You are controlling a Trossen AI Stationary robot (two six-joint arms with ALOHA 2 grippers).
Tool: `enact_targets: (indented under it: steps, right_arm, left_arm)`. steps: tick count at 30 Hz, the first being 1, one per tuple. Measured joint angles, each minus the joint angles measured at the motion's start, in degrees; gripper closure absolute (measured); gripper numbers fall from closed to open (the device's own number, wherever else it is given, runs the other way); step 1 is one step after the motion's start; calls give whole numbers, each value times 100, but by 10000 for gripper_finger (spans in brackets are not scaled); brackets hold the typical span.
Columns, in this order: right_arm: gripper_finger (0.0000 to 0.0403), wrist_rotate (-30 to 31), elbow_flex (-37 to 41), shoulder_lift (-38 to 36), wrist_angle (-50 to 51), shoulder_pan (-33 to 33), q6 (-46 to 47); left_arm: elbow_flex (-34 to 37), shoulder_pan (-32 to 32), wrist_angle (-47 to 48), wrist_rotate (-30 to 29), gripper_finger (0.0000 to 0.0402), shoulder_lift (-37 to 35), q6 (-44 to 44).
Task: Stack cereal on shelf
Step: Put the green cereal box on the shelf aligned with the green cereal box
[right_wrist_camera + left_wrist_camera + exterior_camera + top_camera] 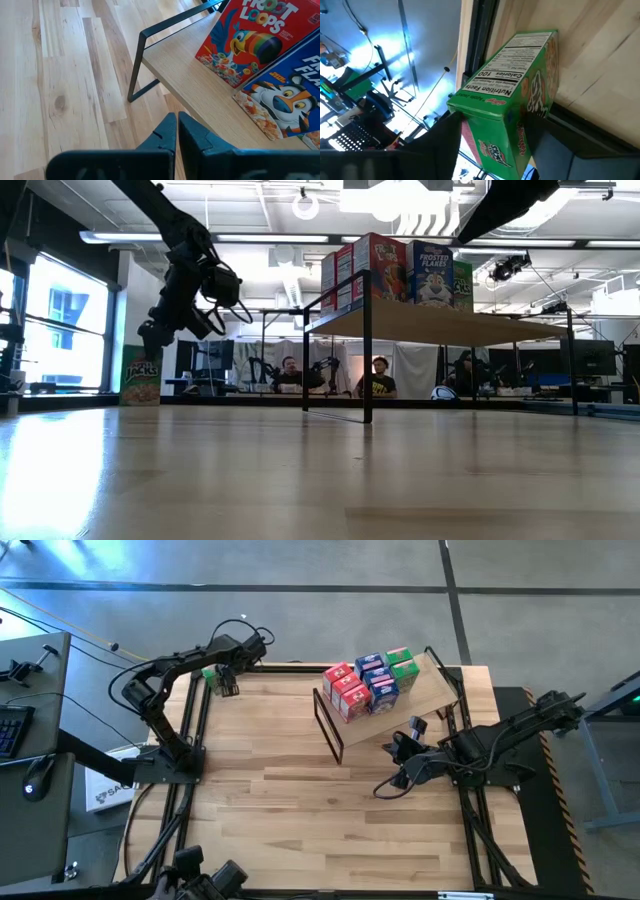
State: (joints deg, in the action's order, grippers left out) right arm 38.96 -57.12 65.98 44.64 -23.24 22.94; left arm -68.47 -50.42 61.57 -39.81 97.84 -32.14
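Observation:
A green cereal box [520, 90] stands upright at the table's far left corner [209, 674], against the black rail. My left gripper [500, 137] slants down over it, open, one finger on each side of the box. The shelf [440, 690], a light board on a thin black frame, stands at the far middle. It carries red [345, 692], blue [378, 678] and green [402, 662] cereal boxes in rows. My right gripper [177, 125] hangs shut above the table, off the shelf's near edge, holding nothing. My left gripper has its fingers [442, 140] on either side of the green box's upper part [470, 107], coming from above at a slant. The box stands on the table. I cannot tell whether the fingers touch its sides.
The shelf's black frame end [328, 728] faces the table's middle. Bare planked tabletop [320, 830] fills the near half. A desk with a keyboard [15, 725] stands off the table's left. People sit beyond the table's far edge [290, 375].

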Motion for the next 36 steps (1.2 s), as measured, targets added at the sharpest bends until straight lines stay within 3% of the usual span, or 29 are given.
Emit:
enact_targets:
  steps: [9,18,26,31,36]
  right_arm:
    - [402,2,0,0,2,0,-2]
    - [402,2,0,0,4,0,-4]
    - [402,-2,0,0,-5,0,-48]
    - [402,-11,0,0,-9,0,-48]
    - [402,-55,0,0,-11,0,-47]
  left_arm:
    - [17,1,175,281,265,-330,-55]
    - [17,135,215,1393,332,-965,101]
    - [17,694,458,2255,386,-1347,636]
    - [13,849,519,2047,374,-1567,874]
    - [13,654,593,1778,311,-1566,807]
